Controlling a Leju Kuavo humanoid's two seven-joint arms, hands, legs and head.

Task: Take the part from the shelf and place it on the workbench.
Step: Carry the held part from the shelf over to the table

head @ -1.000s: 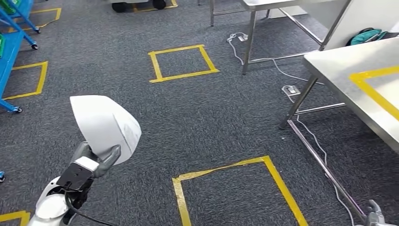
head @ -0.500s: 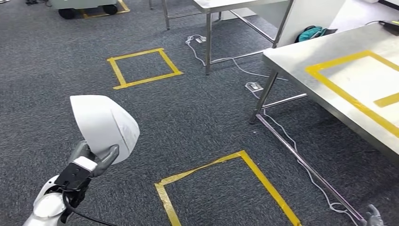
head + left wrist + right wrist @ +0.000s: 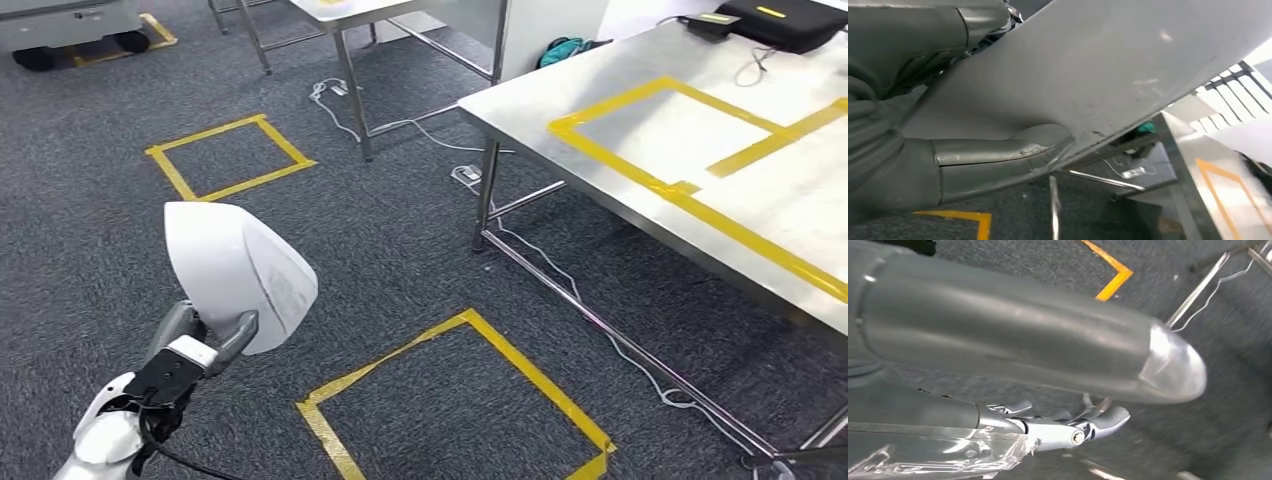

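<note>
Grey carpet (image 3: 420, 250); white part (image 3: 237, 272) gripped above left hand (image 3: 205, 340).

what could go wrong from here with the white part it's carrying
The left hand grips the white part only at its lower edge, so most of it stands above the grip and could tilt or slip as the robot walks. The workbench is off to the right, and loose cables cross the floor by its legs.

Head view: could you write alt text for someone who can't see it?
The robot's left hand holds a white curved part above grey carpet marked with yellow tape squares. A steel workbench with yellow tape outlines stands to the right.
</note>
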